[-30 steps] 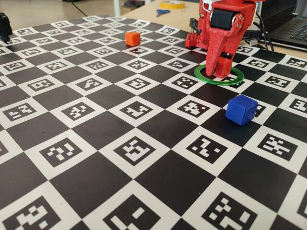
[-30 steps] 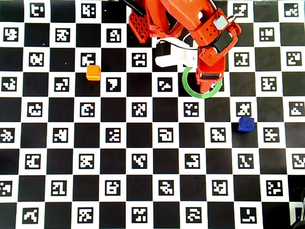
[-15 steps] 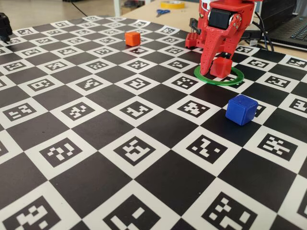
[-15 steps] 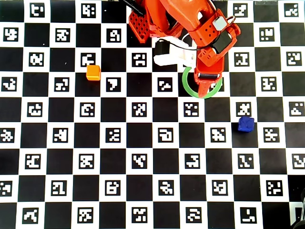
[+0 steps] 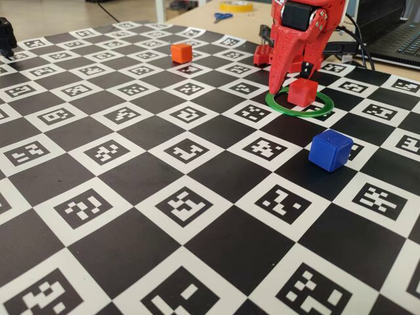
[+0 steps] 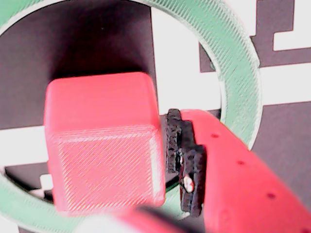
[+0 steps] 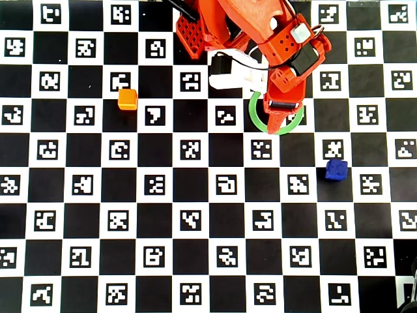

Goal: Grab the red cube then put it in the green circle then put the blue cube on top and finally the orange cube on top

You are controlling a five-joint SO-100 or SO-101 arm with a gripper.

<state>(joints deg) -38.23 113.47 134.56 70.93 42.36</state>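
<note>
The fingers (image 5: pixel 291 77) stand spread and released, straddling the red cube (image 5: pixel 302 92) from just above; in the wrist view one finger's black ribbed pad (image 6: pixel 183 155) sits just beside the cube's (image 6: pixel 104 141) right face with a thin gap showing, so nothing is gripped. The cube rests on the bench inside the green circle (image 5: pixel 278 105), a little off the ring's centre in the wrist view, where the ring (image 6: pixel 228 53) curves around the cube and the finger alike. By the look of it the first step, placing the red cube, is done and the arm is at the point of letting go. The next move calls for lifting the fingers straight up clear of the cube without nudging it, then travelling to the blue cube (image 5: pixel 330 149), which lies near, nearer the camera than the fingers in the fixed view. The orange cube (image 5: pixel 181 52) lies well apart to their left there, untouched, for the last stacking step.
</note>
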